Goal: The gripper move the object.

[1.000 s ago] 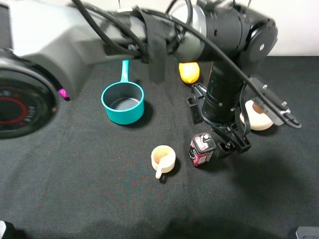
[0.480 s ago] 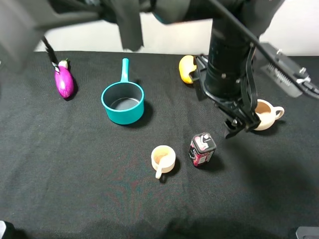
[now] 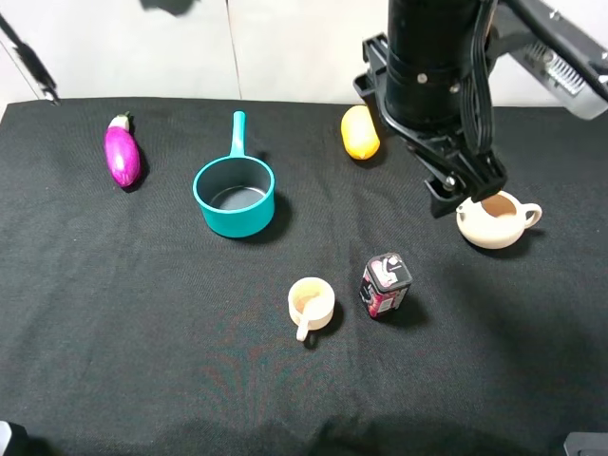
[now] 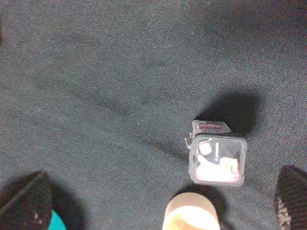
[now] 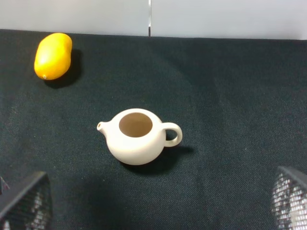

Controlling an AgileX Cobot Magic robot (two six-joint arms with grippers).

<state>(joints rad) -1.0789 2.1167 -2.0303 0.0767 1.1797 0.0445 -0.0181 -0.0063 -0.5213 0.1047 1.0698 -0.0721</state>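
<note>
The end effector (image 5: 156, 203) is spread wide. Its 2 dark meshed fingers (image 5: 24, 203) show at opposite edges of the frame. 1 cream teapot (image 5: 138, 141), lidless, stands upright on the black cloth counter (image 5: 230, 96), ahead of the fingers and apart from both. 1 yellow-orange fruit (image 5: 53, 55) lies farther out on the spout side, well apart from the teapot, near the white wall (image 5: 216, 17).

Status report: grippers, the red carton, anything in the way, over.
Left gripper open, above the carton, clear of it. Right gripper open, empty. Carton upright on the cloth. Beige cup close beside it.
</note>
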